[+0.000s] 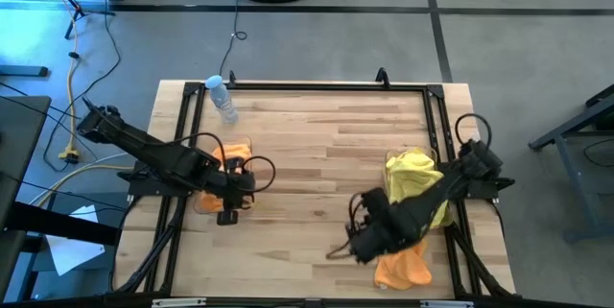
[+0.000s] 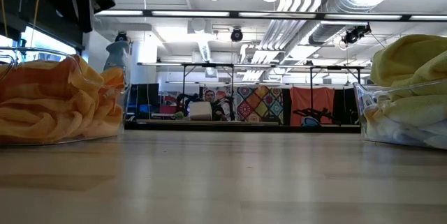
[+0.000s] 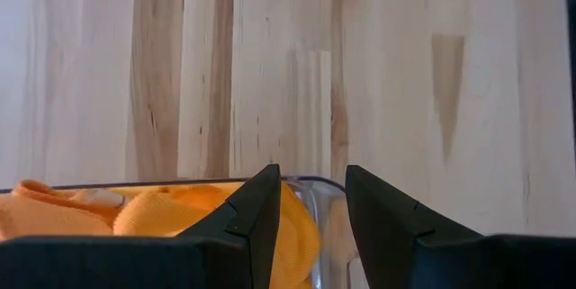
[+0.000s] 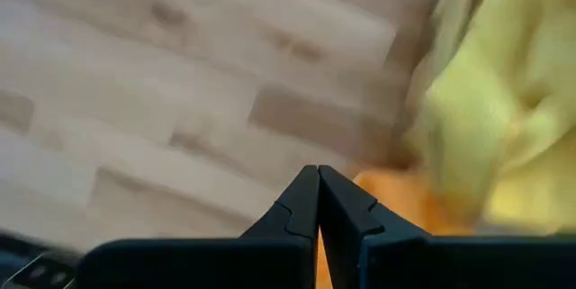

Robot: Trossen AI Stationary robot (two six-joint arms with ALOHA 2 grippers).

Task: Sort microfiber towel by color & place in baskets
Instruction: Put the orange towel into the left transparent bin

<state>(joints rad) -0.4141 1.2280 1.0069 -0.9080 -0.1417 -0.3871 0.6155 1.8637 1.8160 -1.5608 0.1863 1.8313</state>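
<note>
The right gripper (image 4: 317,201) has its fingers pressed together on nothing, the orange towel (image 1: 403,266) lying on the desk (image 1: 317,145) just past them. Reaching again, they could snag the yellow towels (image 1: 414,178) beside it. The left gripper (image 3: 310,203), fingers spread, hovers over the orange-filled basket (image 2: 63,102).

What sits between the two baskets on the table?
Nothing: the high view shows bare wood between the left basket of orange towels and the right basket of yellow ones. The low view agrees.
</note>
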